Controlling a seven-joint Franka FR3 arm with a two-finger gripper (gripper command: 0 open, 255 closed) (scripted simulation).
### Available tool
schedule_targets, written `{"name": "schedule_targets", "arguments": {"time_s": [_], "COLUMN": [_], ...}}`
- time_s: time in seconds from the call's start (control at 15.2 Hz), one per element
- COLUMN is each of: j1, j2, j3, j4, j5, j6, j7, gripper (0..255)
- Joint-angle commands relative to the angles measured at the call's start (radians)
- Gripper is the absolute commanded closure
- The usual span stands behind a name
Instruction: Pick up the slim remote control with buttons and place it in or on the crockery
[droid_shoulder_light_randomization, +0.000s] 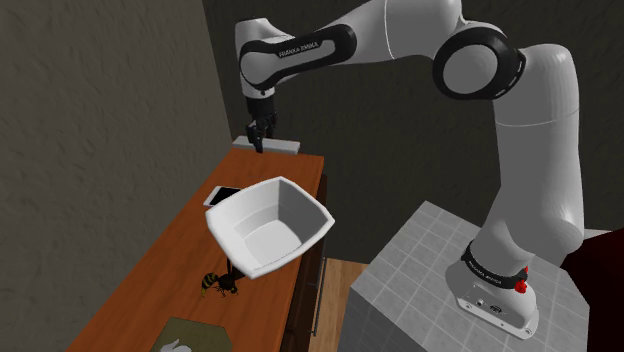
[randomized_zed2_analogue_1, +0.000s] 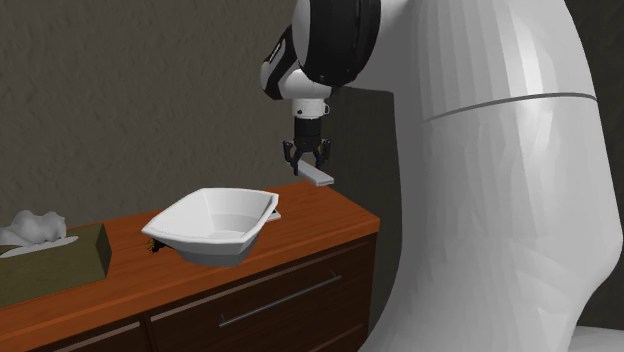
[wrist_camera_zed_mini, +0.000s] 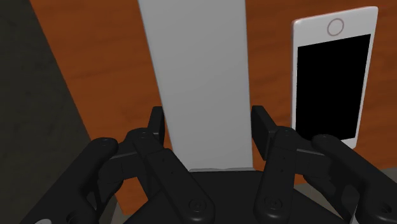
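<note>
Dark grey walls (droid_shoulder_light_randomization: 100, 100) close in the room around a brown wooden bench (droid_shoulder_light_randomization: 170, 270) with drawers. A white bowl (droid_shoulder_light_randomization: 300, 205) sits mid-bench. In the shoulder view, the plain grey remote (wrist_camera_zed_mini: 197, 83) is at the bowl's 12 o'clock, at the bench's far end, clasped between the black fingers (wrist_camera_zed_mini: 265, 130). A white phone (wrist_camera_zed_mini: 331, 76) lies at the bowl's 10 o'clock, and a small black-and-yellow object (droid_shoulder_light_randomization: 218, 284) at its 7 o'clock

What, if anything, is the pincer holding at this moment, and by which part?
The pincer clasps the slim grey remote control by its two long edges, near one end.
</note>
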Motion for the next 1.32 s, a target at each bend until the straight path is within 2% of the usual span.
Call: {"name": "schedule_targets", "arguments": {"time_s": [0.0,0.79,1.25], "j1": [0.001,0.003,0.075], "j2": [0.002,0.002,-0.196], "j3": [0.0,0.001,0.04], "j4": [0.03,0.178,-0.115], "j5": [0.0,0.0,0.002], "j6": [-0.028,-0.176,-0.078], "j7": [0.0,0.002,0.117], "gripper": [255,255,255]}}
